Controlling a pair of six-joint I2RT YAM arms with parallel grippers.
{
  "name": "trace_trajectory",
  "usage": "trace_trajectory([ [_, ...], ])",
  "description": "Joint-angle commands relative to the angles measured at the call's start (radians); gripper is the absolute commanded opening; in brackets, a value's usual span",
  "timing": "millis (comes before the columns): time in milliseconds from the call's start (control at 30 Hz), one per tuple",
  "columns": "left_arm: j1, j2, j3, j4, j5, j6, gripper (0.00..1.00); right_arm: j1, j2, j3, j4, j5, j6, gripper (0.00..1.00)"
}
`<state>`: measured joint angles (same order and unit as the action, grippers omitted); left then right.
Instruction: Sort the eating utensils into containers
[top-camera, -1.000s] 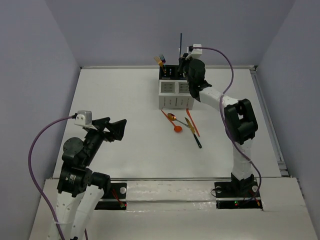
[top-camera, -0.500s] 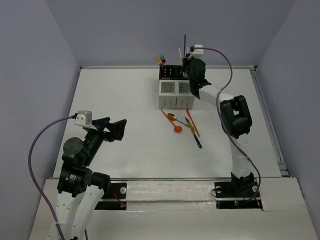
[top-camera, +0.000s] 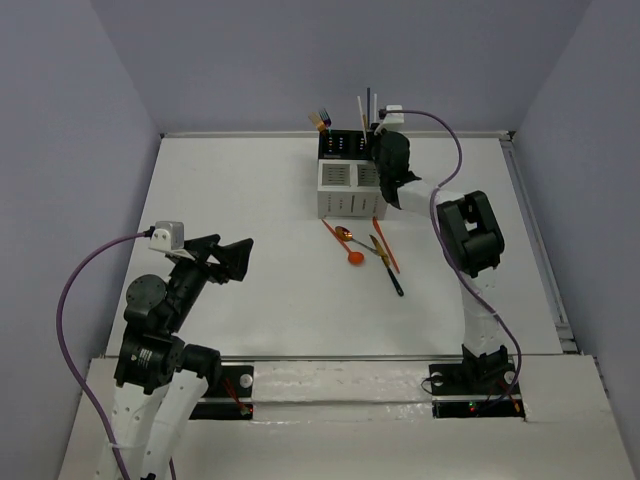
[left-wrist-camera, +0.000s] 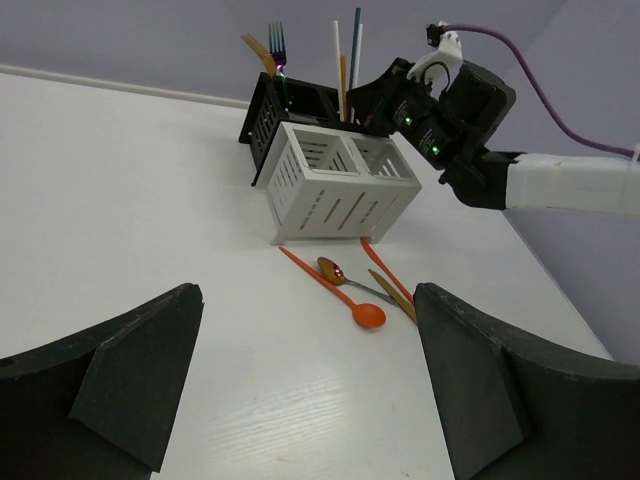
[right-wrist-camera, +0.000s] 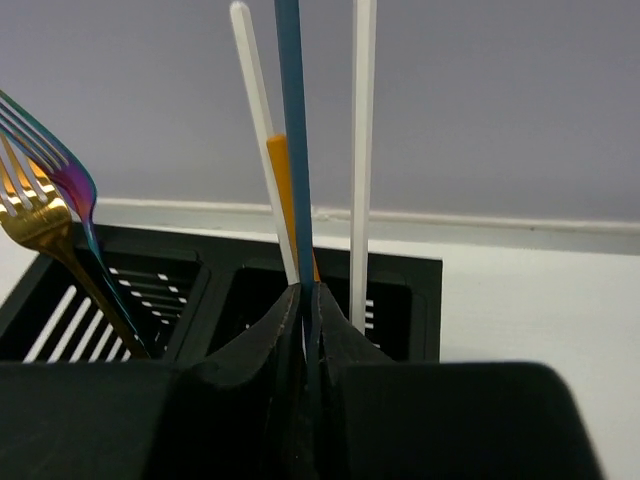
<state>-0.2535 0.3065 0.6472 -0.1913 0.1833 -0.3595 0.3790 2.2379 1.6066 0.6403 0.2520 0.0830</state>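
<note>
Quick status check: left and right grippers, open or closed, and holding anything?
Left gripper: open, holding nothing.
Right gripper: fingers closed on the dark blue stick.

top external: I'm parked high up behind the rig, looking down and toward the far wall (top-camera: 300, 60). It's the widest view, so the whole table (top-camera: 230, 220) fits.
left wrist: low over the near left part, aimed across at the far right. The left gripper (left-wrist-camera: 306, 295) frames the bottom and the caddy (left-wrist-camera: 340, 190) sits mid-distance.
right wrist: practically on top of the caddy's far side, facing the far wall, with the right gripper (right-wrist-camera: 305, 300) filling the bottom.
shared: all three catch the caddy and the blue stick (right-wrist-camera: 293, 150). Left wrist also shows the right arm (left-wrist-camera: 560, 185).
</note>
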Motion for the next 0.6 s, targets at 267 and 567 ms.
trace_trajectory([
  [267, 0.014, 0.0, -0.004, 0.052, 0.01, 0.016, 0.99, 0.003, -0.214, -0.14, 0.078, -0.045, 0.018, 0.39],
  [567, 0.023, -0.004, -0.006, 0.052, 0.015, 0.014, 0.99, 0.003, -0.495, -0.254, -0.235, -0.141, 0.107, 0.39],
])
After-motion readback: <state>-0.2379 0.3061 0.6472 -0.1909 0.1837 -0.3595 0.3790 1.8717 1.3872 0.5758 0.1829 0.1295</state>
